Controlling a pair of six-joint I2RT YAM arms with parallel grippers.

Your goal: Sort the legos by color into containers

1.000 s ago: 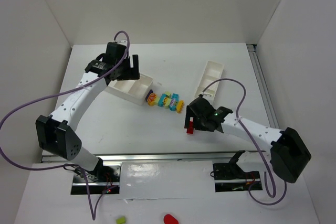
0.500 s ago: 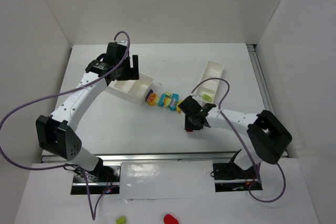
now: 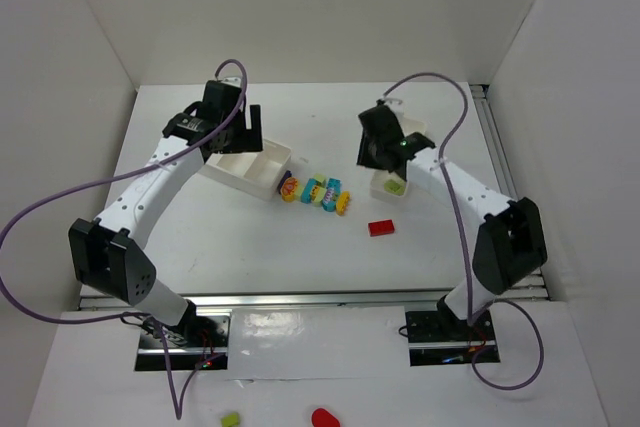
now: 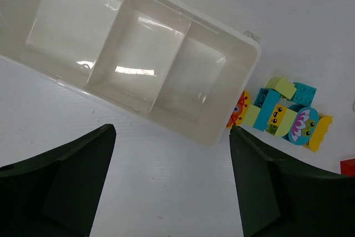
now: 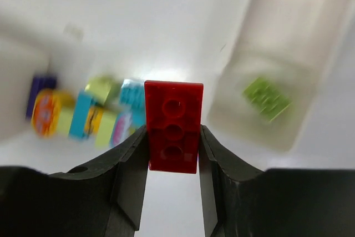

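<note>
My right gripper (image 5: 173, 129) is shut on a red lego (image 5: 173, 116), held above the table. In the top view this gripper (image 3: 378, 151) hangs over the middle of the narrow white container (image 3: 412, 131), and the held lego is hidden there. A lime lego (image 3: 396, 187) (image 5: 266, 98) lies in that container (image 5: 288, 31). Another red lego (image 3: 381, 228) rests flat on the table. A cluster of cyan, lime, yellow and orange legos (image 3: 315, 192) (image 4: 280, 112) (image 5: 89, 115) sits mid-table. My left gripper (image 3: 238, 127) (image 4: 172, 131) stands open above the wider container (image 3: 252, 172) (image 4: 138, 48), whose compartments hold nothing.
White walls close the table in at the back and on both sides. A metal rail (image 3: 500, 157) runs along the right edge. Purple cables (image 3: 430, 77) loop over both arms.
My right arm has risen from the near middle of the table and swung back over the narrow container, shut on a red lego. A second red lego stays on the table. The left arm is still.
</note>
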